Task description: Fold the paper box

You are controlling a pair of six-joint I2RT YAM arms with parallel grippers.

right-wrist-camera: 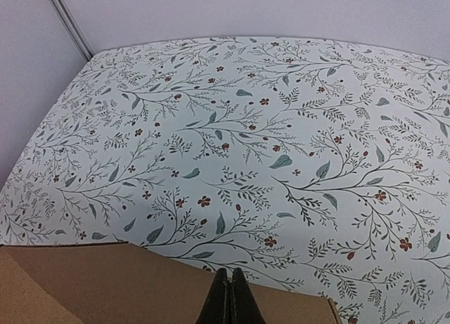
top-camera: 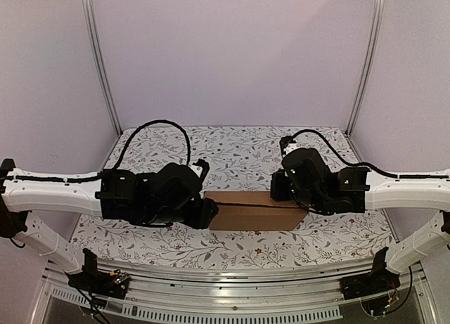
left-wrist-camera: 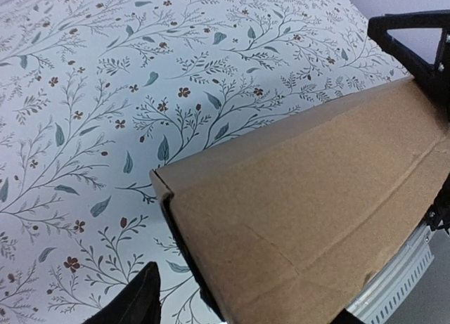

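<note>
The paper box [top-camera: 253, 210] is a plain brown cardboard mailer lying flat and closed at the table's middle, between both arms. My left gripper [top-camera: 209, 213] is at its left end. In the left wrist view the box [left-wrist-camera: 309, 197] fills the lower right, and the left gripper [left-wrist-camera: 249, 292] is open around its end. One black finger [left-wrist-camera: 137, 299] stands apart from the box edge. My right gripper [top-camera: 280, 190] is over the box's right end. Its fingertips are shut together [right-wrist-camera: 230, 276] above the box top [right-wrist-camera: 105, 282], with nothing between them.
A floral tablecloth [top-camera: 239, 152] covers the table, with pale walls and metal posts behind and to the sides. An aluminium rail [top-camera: 232, 296] runs along the near edge and shows just beyond the box [left-wrist-camera: 401, 282]. A black part of the right arm [left-wrist-camera: 415, 36] is close by.
</note>
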